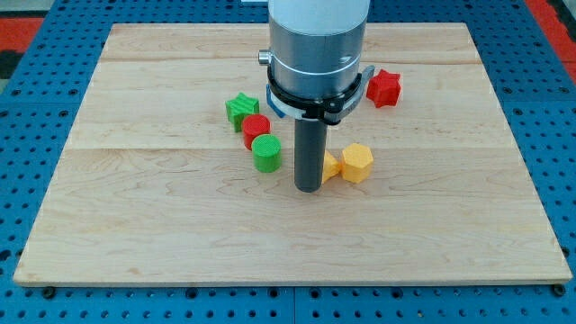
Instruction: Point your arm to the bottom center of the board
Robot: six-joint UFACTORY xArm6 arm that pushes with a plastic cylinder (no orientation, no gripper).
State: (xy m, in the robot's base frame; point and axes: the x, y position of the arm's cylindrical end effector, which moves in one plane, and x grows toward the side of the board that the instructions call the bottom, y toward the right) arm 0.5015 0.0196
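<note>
One bare strip of wooden counter (pixel 297 261) lay nearest, at the view's bottom centre, with no block on it. My tip (pixel 309 191) sat above that strip, about the middle of the counter and a little toward the view's right, well apart from the bottom edge.

The tool was just a straight dark rod (pixel 310 153), with nothing to clench or release, and it held nothing. The rod stood upright under a black collar (pixel 315 101) and a wide grey housing (pixel 317 40) that came down from the view's top.

- The small yellow block (pixel 331 166) was just beside the rod on the view's right, partly hidden. Cannot tell if they touched, and its shape was unclear.
- The yellow hexagonal block (pixel 357 163) was against it, further right.
- The green cylinder (pixel 266 153) was near the rod on the view's left.
- The red cylinder (pixel 256 129) was just behind the green one and touching it.
- The green star-like block (pixel 241 110) was just beyond that, up-left.
- The red star-like block (pixel 384 87) was farthest, to the right of the housing and alone.

Blue pegboard (pixel 36 108) surrounded the counter.
</note>
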